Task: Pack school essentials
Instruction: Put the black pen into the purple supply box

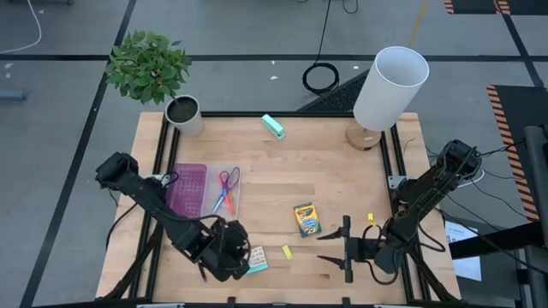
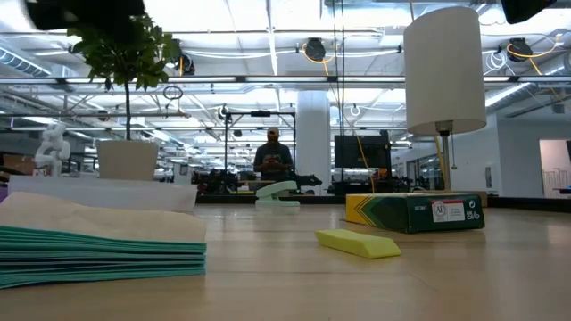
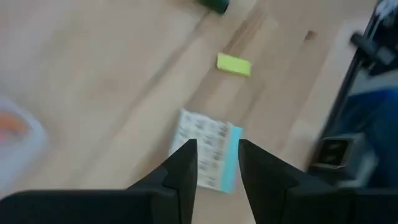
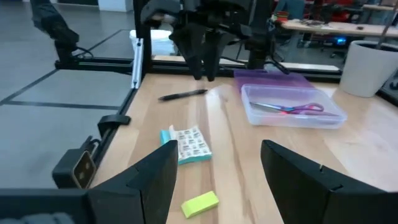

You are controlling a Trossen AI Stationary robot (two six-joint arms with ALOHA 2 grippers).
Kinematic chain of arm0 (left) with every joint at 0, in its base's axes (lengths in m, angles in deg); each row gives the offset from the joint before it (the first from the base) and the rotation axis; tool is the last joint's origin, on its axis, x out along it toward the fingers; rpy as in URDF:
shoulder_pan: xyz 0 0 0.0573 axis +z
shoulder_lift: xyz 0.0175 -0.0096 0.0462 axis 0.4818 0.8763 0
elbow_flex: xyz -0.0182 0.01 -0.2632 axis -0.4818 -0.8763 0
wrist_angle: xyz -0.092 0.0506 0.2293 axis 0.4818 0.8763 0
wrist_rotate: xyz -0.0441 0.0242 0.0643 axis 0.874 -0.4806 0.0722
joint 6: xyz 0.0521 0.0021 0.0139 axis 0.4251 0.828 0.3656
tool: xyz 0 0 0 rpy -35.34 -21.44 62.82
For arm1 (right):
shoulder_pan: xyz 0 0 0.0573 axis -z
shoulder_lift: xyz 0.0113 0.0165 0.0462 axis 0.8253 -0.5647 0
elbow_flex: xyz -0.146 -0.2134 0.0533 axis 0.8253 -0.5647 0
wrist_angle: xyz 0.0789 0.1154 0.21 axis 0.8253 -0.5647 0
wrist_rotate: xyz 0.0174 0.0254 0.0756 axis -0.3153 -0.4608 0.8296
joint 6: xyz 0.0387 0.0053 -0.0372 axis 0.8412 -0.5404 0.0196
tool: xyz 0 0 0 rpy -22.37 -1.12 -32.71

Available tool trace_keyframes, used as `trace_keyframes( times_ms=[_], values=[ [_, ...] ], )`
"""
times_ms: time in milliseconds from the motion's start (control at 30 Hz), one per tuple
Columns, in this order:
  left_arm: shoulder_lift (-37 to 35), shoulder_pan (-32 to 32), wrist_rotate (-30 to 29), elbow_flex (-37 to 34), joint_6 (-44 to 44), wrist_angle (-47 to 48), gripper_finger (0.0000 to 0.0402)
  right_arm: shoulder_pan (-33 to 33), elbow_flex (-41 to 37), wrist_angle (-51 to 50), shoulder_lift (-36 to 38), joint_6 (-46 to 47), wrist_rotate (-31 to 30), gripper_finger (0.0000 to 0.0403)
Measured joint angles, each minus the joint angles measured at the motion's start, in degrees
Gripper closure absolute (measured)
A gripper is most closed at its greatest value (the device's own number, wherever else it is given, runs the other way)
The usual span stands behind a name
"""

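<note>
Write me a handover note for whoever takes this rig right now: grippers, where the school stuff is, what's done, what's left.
Left gripper: open, hovering well above the patterned pad at the table's front edge, not gripping it.
Right gripper: part open, empty, front right.
Done: scissors lie in the clear case.
Left: patterned pad, yellow eraser, crayon box, black pen and a small yellow piece are loose on the table.

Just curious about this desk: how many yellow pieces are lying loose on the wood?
2: a yellow block beside the patterned pad near the left gripper, and a tiny yellow piece by the right arm. More may be hidden under the arms.
</note>
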Motion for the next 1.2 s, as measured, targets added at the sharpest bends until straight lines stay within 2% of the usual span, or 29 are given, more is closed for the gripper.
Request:
trace_keyframes(
  times_ms=[167,333,433,533,700,967,1200],
  values=[
    [0.5,-2.9,0.6,0.0,-16.2,-0.2,0.0284,0.0,0.0,0.0,0.0,0.1,1.6,0.0179],
    [0.9,-5.8,0.7,0.0,-31.7,6.6,0.0284,0.0,0.0,-0.4,0.0,-0.3,1.6,0.0179],
    [2.5,-7.6,4.0,0.0,-40.9,12.1,0.0284,0.0,0.0,-1.7,0.0,-0.5,2.2,0.0179],
    [4.2,-8.6,9.9,0.0,-47.9,14.5,0.0284,0.0,0.0,-3.1,0.0,-0.6,3.0,0.0179],
    [7.4,-10.0,13.6,0.0,-54.7,16.0,0.0284,0.0,0.0,-3.4,0.0,-1.6,2.9,0.0179],
    [12.3,-11.8,19.7,0.0,-59.6,15.4,0.0284,0.0,0.0,-3.4,0.0,-1.7,2.9,0.0179],
    [12.5,-12.5,20.0,0.0,-62.0,17.1,0.0284,0.0,0.0,-3.4,0.0,-1.5,4.3,0.0179]
  ],
)
